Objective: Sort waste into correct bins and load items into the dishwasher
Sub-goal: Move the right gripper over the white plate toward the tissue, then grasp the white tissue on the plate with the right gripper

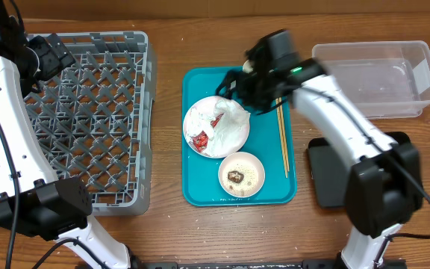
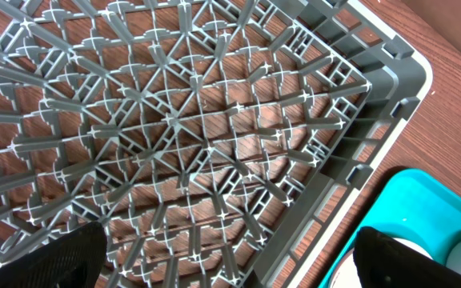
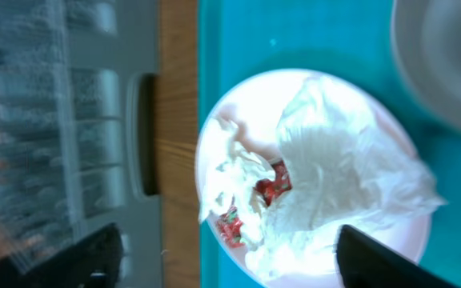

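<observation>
Two grippers spread: left gripper (image 2: pixel 230 256) above rack (image 2: pixel 174 120), right gripper (image 3: pixel 230 256) over napkin (image 3: pixel 350 168) on plate (image 3: pixel 250 92); shallow pinch could spill wrapper (image 3: pixel 272 188).

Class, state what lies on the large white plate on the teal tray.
A crumpled white napkin with a red wrapper tucked in it covers most of the plate; anything beneath the napkin is hidden.
</observation>
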Tool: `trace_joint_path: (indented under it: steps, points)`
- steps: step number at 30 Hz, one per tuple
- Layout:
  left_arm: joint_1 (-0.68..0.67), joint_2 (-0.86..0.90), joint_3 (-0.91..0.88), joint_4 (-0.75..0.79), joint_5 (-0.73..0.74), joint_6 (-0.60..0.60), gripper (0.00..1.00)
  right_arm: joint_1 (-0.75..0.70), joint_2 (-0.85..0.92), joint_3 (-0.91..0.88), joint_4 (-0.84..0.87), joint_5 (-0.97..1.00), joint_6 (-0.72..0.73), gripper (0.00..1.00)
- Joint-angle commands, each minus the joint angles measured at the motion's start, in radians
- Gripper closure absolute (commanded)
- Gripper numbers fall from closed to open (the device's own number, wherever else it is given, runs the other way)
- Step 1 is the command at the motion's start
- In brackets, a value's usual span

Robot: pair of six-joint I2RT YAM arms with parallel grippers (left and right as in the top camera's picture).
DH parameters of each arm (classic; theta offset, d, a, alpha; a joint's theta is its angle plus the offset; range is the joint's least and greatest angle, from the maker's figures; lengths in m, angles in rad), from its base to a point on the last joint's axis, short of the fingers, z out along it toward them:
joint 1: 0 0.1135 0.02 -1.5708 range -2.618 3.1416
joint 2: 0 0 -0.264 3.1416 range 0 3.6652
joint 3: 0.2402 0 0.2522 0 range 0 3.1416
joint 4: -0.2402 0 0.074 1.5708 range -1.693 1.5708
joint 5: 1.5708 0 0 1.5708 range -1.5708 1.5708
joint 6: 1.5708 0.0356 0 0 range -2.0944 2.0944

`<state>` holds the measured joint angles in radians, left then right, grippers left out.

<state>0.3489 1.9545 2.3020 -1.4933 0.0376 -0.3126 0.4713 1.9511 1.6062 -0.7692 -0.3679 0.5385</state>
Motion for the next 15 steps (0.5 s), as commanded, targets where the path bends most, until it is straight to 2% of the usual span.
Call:
trace_joint_path:
  steps: [1, 6, 15]
  points:
    - [-0.003, 0.002, 0.017, 0.002, 0.005, -0.009, 0.00, 0.114, 0.024, 0.021, 0.004, 0.424, 0.154, 0.23]
    - [-0.003, 0.002, 0.017, 0.002, 0.005, -0.010, 0.00, 0.192, 0.096, 0.021, 0.003, 0.577, 0.252, 0.25]
    - [-0.003, 0.002, 0.017, 0.002, 0.005, -0.009, 0.00, 0.187, 0.138, 0.021, -0.021, 0.601, 0.266, 0.37]
